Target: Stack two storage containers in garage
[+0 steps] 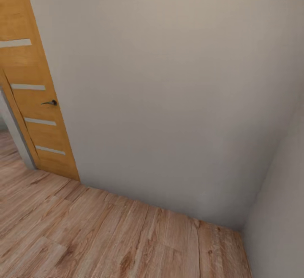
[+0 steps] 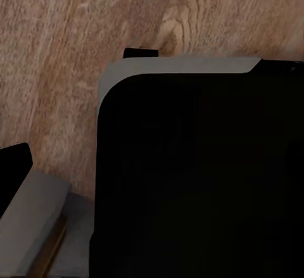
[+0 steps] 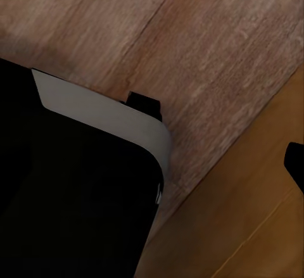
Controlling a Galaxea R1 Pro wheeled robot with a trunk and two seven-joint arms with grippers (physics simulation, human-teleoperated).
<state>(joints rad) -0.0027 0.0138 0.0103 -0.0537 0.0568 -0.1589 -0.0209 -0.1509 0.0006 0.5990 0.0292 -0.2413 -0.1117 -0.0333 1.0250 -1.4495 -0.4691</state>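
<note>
We face a smooth, plain white wall (image 1: 169, 92) rising from light wood planks (image 1: 105, 240) with visible grain. Left of that wall stands an orange-brown wooden door (image 1: 33, 101) with frosted strips and a dark lever handle (image 1: 50, 102). Below our wrists sits a black, grey-edged, round-cornered robot base (image 2: 190, 176). We cannot tell our grippers' state.

white wall (image 1: 169, 84) ahead, door (image 1: 36, 101) ajar left

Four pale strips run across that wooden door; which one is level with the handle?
The second strip from the top on the door: the dark handle sits just below its right end, while the other three lie clearly higher or lower.
</note>
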